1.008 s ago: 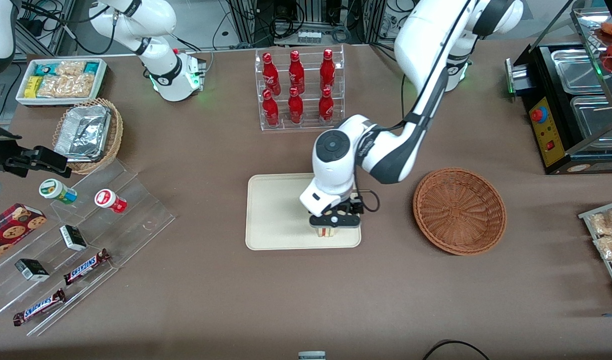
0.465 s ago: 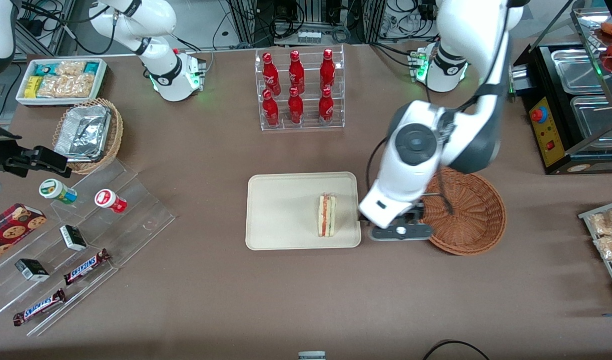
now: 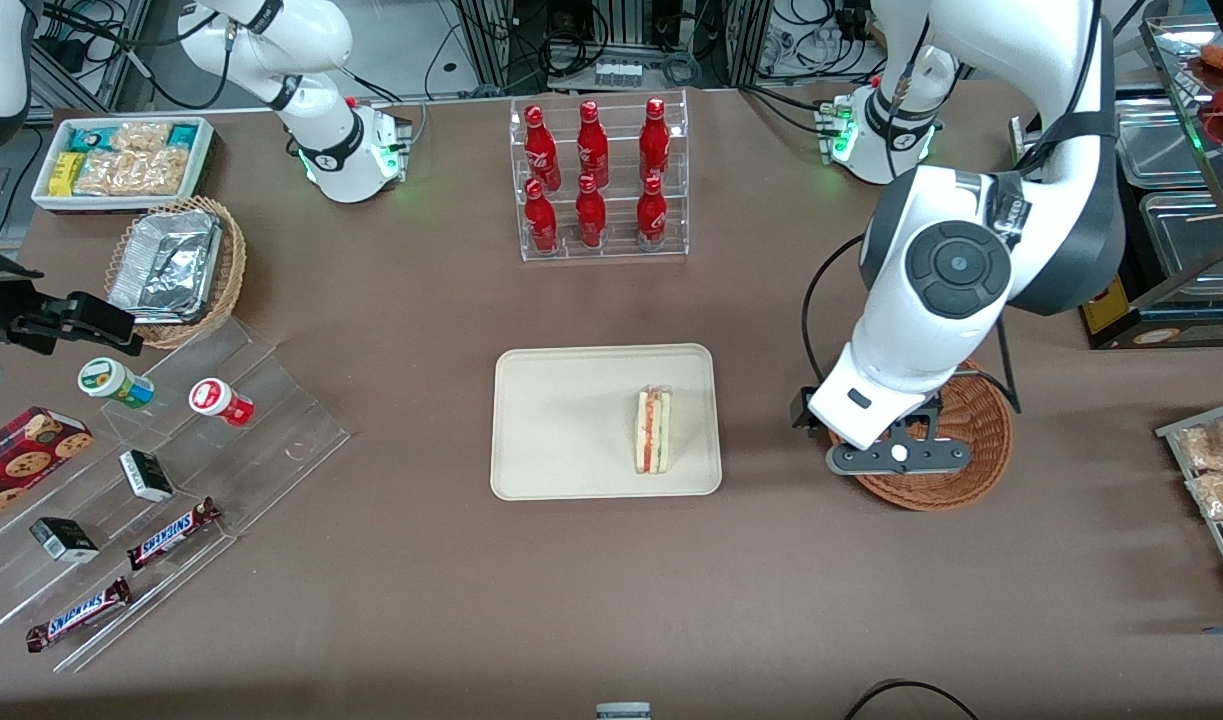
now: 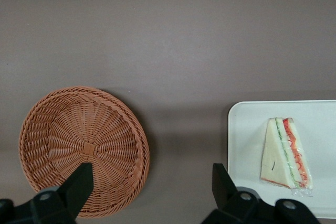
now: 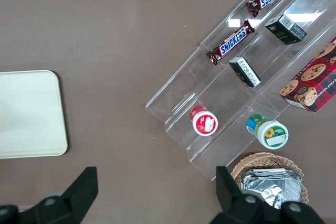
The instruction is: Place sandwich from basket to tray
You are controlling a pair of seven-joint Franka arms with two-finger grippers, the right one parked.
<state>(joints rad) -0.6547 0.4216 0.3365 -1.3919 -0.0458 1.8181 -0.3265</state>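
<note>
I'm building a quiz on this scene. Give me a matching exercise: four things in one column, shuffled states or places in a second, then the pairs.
Things:
1. sandwich
2. basket
3. tray
4. end effector

States or places:
A. woven, nothing in it
B. open, above the table between basket and tray
C. lying on the tray
D. cream-white, holding the sandwich

Pairs: 1-C, 2-A, 3-D, 4-B

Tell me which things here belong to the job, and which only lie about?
Job: sandwich, lying on the tray; basket; open hand above the basket's edge.
Lying about: bottle rack, snack bin, foil basket, Snickers bars.
</note>
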